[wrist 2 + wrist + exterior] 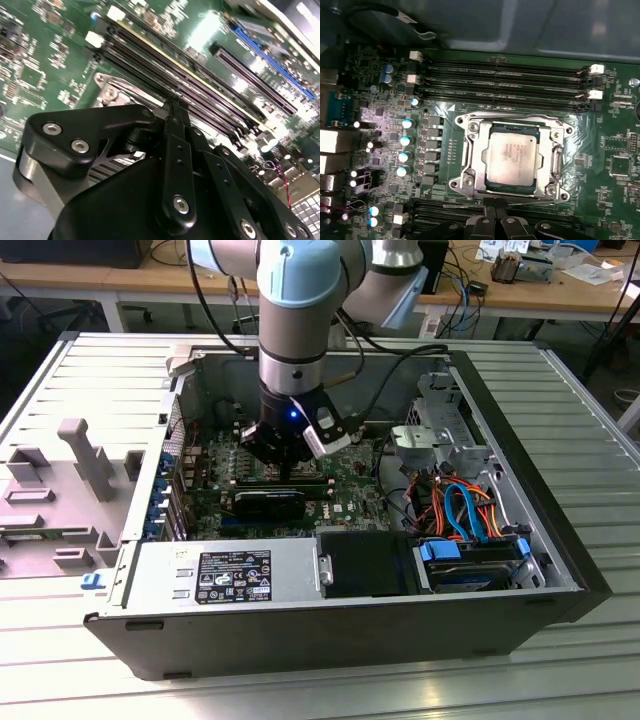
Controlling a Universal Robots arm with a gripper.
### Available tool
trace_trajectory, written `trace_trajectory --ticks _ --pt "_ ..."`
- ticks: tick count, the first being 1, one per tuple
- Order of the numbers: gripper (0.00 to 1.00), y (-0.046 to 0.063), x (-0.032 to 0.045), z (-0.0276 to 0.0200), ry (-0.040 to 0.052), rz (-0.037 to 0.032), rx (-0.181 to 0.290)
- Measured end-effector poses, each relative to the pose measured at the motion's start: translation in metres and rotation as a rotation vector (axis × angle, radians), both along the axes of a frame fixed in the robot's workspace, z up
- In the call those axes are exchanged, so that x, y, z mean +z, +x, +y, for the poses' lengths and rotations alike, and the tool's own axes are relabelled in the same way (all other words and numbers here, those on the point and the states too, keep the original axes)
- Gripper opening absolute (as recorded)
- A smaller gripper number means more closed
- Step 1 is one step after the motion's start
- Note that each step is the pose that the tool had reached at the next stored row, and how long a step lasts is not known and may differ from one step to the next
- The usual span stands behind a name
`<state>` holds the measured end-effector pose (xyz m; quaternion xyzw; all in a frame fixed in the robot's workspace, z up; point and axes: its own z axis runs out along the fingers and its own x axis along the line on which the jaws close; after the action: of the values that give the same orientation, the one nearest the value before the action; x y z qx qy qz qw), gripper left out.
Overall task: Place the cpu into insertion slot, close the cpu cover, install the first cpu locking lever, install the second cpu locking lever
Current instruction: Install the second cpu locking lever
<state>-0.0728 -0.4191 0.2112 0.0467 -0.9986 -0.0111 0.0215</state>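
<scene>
Legible Dell logo on the motherboard, and a printed label on the metal casing.

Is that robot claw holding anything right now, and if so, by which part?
It appears empty: the end effector has its fingertips together at the edge of the cpu cover, which lies over the cpu, with nothing visible between them.

Arm [292,300] comes down from above, wrist straight down, blue light on. Gripper [287,468] black, pointing down, low inside case. In second wrist view gripper [172,102] jaws pressed together, tips meeting in thin point. In first wrist view gripper [495,202] tips closed too.
</scene>
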Motion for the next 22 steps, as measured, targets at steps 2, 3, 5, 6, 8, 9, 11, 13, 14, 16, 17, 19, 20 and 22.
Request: trace_trajectory --ticks 2,3,5,6,8,9,11,13,14,16,17,19,20,22 --pt "0.11 -0.004 -0.0001 -0.0003 0.0042 -0.0003 0.0" --pt "0.11 -0.007 -0.0001 -0.0004 0.0067 -0.0004 0.0" --pt "0.11 -0.012 -0.0001 -0.0006 0.0116 -0.0006 0.001" --pt "0.11 -0.015 -0.0002 -0.0007 0.015 -0.0008 0.002" --pt "0.11 -0.022 -0.0003 -0.001 0.0261 -0.0008 0.005" --pt "0.11 -0.024 -0.0004 -0.0012 0.0321 -0.0008 0.009" --pt "0.11 -0.027 -0.0005 -0.0024 0.0402 -0.0007 0.017" --pt "0.11 -0.028 -0.0006 -0.0055 0.0434 -0.0007 0.024" --pt "0.11 -0.029 -0.0006 -0.0073 0.0436 -0.0007 0.025" --pt "0.11 -0.029 -0.0005 -0.0098 0.0436 -0.0006 0.026" --pt "0.11 -0.029 -0.0006 -0.0107 0.0437 -0.0006 0.026" --pt "0.11 -0.029 -0.0006 -0.012 0.0443 -0.0007 0.026" --pt "0.11 -0.029 -0.0005 -0.0126 0.0448 -0.0006 0.027" --pt "0.11 -0.029 -0.0006 -0.0153 0.0475 -0.0007 0.027"
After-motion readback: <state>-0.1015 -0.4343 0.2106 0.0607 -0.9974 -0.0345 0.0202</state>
